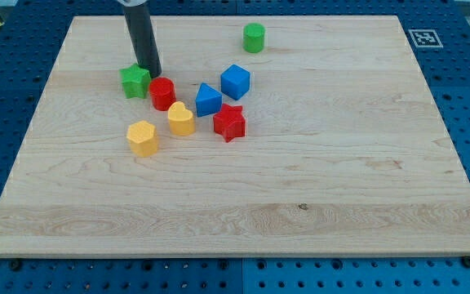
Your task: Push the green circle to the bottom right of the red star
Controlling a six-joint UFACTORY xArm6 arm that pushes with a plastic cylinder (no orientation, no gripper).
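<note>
The green circle (254,37) stands near the view's top, right of centre-left. The red star (229,122) lies lower, a little left of the circle. My tip (151,72) is at the view's upper left, just right of a green star (135,81) and just above a red cylinder (162,93). It is well left of the green circle and not touching it.
A blue cube (236,82) and a blue triangle-like block (207,100) sit between the circle and the red star. A yellow heart (181,119) and a yellow hexagon (142,137) lie to the left. The wooden board (341,188) ends in blue perforated table.
</note>
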